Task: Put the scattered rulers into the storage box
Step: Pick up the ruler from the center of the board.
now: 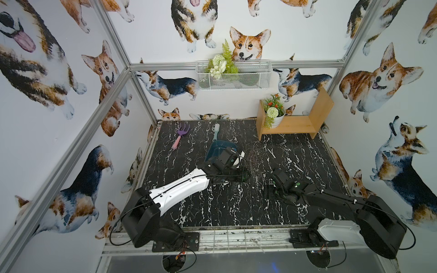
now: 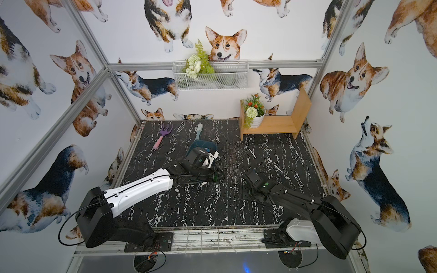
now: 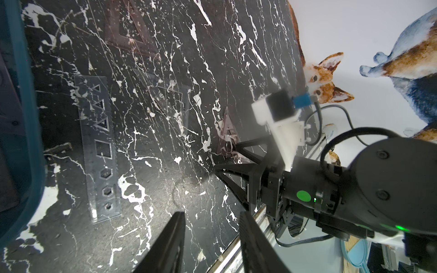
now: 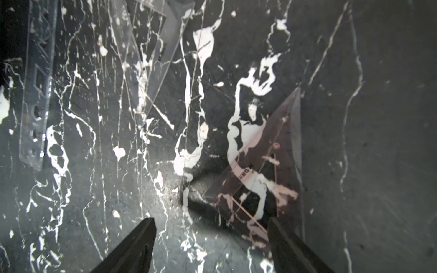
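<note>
The storage box [image 1: 216,147] is a dark teal tub at mid-table, and my left wrist partly covers it. Its rim [image 3: 26,118] shows in the left wrist view. On the black marble beside it lies a clear straight ruler [image 3: 99,151] with cut-out shapes. A clear triangular ruler [image 3: 170,99] and a reddish triangular one [image 3: 132,30] lie further out. My left gripper [image 3: 210,236] hangs open over bare table with nothing between its fingers. My right gripper [image 4: 210,236] is open and low. A small reddish-purple triangular ruler [image 4: 267,165] has one corner lying between its fingers. In both top views the rulers are too faint to make out.
A purple-and-pink toy rake [image 1: 179,137] and a pale green brush [image 1: 215,132] lie at the back left. A wooden shelf [image 1: 293,118] with a potted plant stands at the back right. A white wire basket [image 1: 234,75] hangs on the back wall. The two grippers [image 1: 244,176] [image 1: 269,189] are close together.
</note>
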`<state>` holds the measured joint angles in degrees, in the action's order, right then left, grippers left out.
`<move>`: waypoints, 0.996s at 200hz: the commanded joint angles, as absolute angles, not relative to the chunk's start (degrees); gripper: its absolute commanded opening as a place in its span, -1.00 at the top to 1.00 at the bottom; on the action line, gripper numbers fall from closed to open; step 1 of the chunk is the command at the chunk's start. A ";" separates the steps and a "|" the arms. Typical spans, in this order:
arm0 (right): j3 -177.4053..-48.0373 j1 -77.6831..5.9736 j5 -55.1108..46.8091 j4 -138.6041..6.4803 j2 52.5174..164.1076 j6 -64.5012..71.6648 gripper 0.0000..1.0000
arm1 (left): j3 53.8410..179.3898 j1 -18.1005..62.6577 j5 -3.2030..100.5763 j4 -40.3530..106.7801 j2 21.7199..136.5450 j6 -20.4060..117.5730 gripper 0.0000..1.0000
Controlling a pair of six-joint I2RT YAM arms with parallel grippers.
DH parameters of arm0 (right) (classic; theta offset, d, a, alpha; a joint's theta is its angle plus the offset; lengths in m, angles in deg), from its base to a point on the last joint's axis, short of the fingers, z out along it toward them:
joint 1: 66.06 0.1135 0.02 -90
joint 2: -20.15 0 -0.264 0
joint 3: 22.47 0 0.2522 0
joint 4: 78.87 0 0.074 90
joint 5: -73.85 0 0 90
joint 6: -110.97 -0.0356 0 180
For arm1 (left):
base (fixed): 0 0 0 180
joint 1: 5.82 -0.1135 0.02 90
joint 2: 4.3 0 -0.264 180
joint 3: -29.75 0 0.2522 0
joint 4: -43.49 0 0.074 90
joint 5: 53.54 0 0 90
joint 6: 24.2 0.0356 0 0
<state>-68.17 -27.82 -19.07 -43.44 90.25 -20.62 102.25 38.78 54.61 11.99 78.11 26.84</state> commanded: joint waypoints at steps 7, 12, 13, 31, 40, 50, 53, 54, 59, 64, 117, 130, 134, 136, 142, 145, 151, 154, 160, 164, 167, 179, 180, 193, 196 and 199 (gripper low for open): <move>-72.06 -27.75 -19.37 -38.72 89.16 -19.08 -0.59 | 100.29 38.83 54.87 15.76 77.18 24.93 0.13; -72.82 -27.82 -19.60 -38.11 88.90 -18.75 -0.60 | 99.77 38.83 55.07 16.58 77.10 24.39 0.13; -72.98 -27.82 -19.63 -38.03 88.80 -18.67 -0.59 | 99.59 38.87 55.13 16.74 77.10 24.27 0.13; -75.36 -27.99 -21.29 -35.09 87.96 -17.18 -0.56 | 96.89 38.83 56.54 21.11 76.61 21.50 0.13; -76.19 -28.58 -22.00 -33.36 87.81 -16.54 -0.53 | 95.37 38.83 56.99 23.59 76.41 19.71 0.13; -76.81 -29.77 -22.37 -31.75 87.91 -15.61 -0.45 | 93.84 38.91 57.36 26.09 76.22 17.96 0.13; -76.90 -30.15 -22.31 -31.33 87.86 -15.33 -0.43 | 93.34 38.92 57.45 26.88 76.17 17.42 0.13; -76.87 -30.35 -22.31 -31.26 87.88 -15.29 -0.43 | 93.17 38.96 57.46 27.12 76.15 17.22 0.13; -76.88 -31.39 -21.42 -30.88 87.83 -15.12 -0.38 | 92.45 39.05 57.46 28.29 76.12 16.33 0.13; -76.61 -32.34 -20.24 -31.38 87.67 -14.66 -0.32 | 91.78 39.15 57.46 29.54 76.12 15.45 0.13; -78.85 -35.38 -21.01 -30.66 91.78 -12.97 -0.08 | 87.14 40.38 58.15 40.62 78.12 7.99 0.10; -79.10 -35.44 -21.56 -30.73 93.54 -12.76 -0.01 | 87.02 41.17 58.25 42.47 79.70 6.82 0.10; -79.10 -35.47 -21.74 -30.79 94.02 -12.85 0.01 | 86.86 41.34 58.25 43.23 80.25 6.38 0.10; -79.09 -35.47 -21.83 -30.87 94.27 -12.87 0.01 | 86.78 41.57 58.25 43.61 80.43 6.14 0.10; -78.99 -35.46 -21.95 -31.15 94.90 -12.86 0.03 | 86.52 41.94 58.38 44.89 81.30 5.43 0.10; -78.89 -35.43 -22.05 -31.25 95.12 -12.87 0.03 | 86.49 42.17 58.42 45.46 81.71 5.02 0.10; -78.71 -35.42 -22.25 -31.50 95.64 -13.00 0.03 | 86.21 42.63 58.54 46.81 82.40 4.24 0.10; -78.61 -35.47 -22.34 -31.63 95.79 -13.03 0.03 | 86.08 42.79 58.59 47.57 82.93 3.81 0.10; -78.40 -35.41 -22.61 -31.92 96.26 -13.17 0.04 | 85.76 43.23 58.56 49.01 83.72 2.87 0.10; -78.29 -35.47 -22.78 -32.12 96.38 -13.26 0.04 | 85.70 43.56 58.52 50.01 84.25 2.17 0.11; -78.16 -35.44 -22.82 -32.21 96.54 -13.37 0.04 | 85.70 43.79 58.52 50.93 84.66 1.68 0.10; -77.83 -35.47 -22.87 -32.65 97.00 -13.57 0.06 | 85.70 44.73 58.78 53.79 86.46 0.09 0.10; -77.82 -35.43 -22.90 -32.67 96.98 -13.57 0.06 | 85.70 44.85 58.78 54.02 86.65 -0.01 0.10; -77.32 -35.47 -23.28 -33.09 97.21 -13.81 0.08 | 85.70 45.79 58.78 55.96 88.70 -1.21 0.11; -77.28 -35.46 -23.27 -33.16 97.23 -13.91 0.08 | 85.72 46.04 58.78 56.38 89.20 -1.44 0.11; -77.20 -35.47 -23.20 -33.24 97.35 -13.92 0.08 | 85.70 46.19 58.86 56.70 89.61 -1.68 0.11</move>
<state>-77.75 -35.42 -21.87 -32.21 96.94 -13.34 85.77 45.03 58.02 49.30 86.92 2.01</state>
